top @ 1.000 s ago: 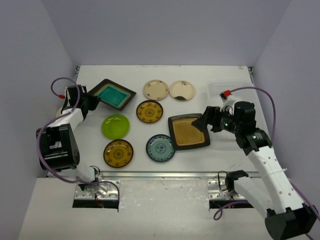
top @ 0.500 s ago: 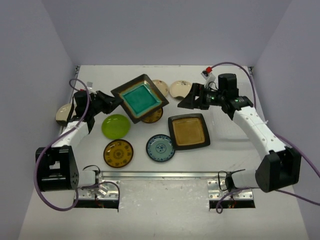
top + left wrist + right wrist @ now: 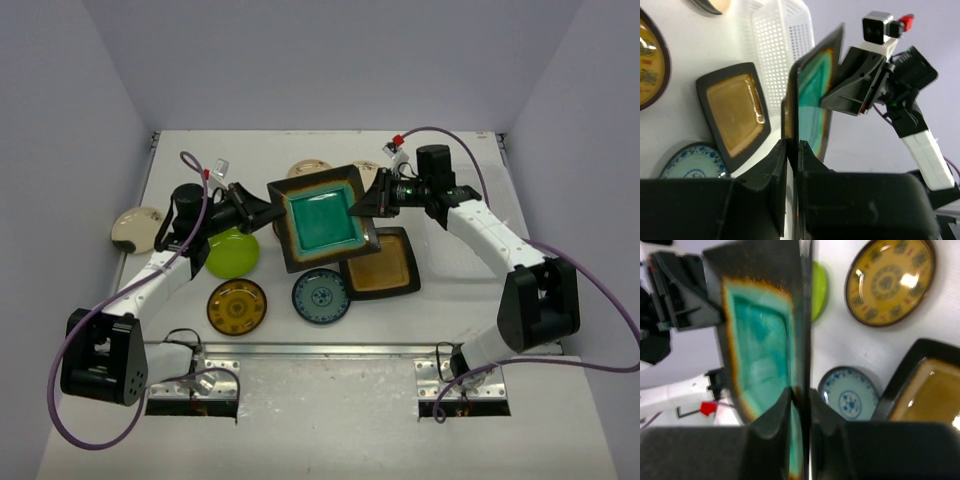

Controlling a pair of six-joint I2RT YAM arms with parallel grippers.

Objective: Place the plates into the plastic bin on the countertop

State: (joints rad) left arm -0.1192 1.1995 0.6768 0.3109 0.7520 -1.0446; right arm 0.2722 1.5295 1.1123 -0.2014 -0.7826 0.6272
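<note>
Now that the teal square plate (image 3: 322, 218) is hanging tilted over the middle of the counter (image 3: 450, 310) instead of lying far left, left jaws are clamping one rim and right jaws, lately wide, are pinching the opposite rim, suggesting a handover.

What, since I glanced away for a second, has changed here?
The left gripper carried the teal square plate from the far left to mid-table, raised. The right gripper swung in from beside the amber square plate and closed on the teal plate's opposite edge. The other plates stayed put.
</note>
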